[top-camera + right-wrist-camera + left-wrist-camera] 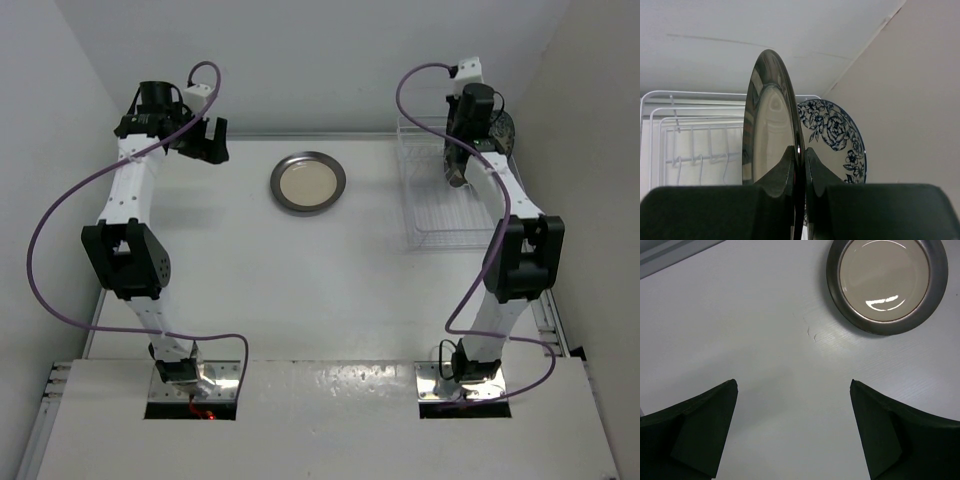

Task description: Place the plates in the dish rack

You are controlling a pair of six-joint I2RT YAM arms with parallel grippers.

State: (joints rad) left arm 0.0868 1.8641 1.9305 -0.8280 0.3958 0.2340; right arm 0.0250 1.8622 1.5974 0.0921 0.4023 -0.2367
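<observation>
- Right end effector (pixel 800 150) pinches a grey-rimmed plate (pixel 767 135) upright at the dish rack (pixel 690 125), beside the floral plate (pixel 832 132).
- We find the left end effector (pixel 792 384) spread above the counter (pixel 765 325), a cream plate (pixel 885 277) flat nearby.

White table (pixel 300 290): grey-rimmed plate (pixel 308 182) flat, dish rack (pixel 430 215) right.

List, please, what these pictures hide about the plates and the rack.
- Right wrist view: the held grey-rimmed plate hides part of the floral plate, and the right gripper hides both lower edges.
- Top view: the right arm hides much of the dish rack.
</observation>
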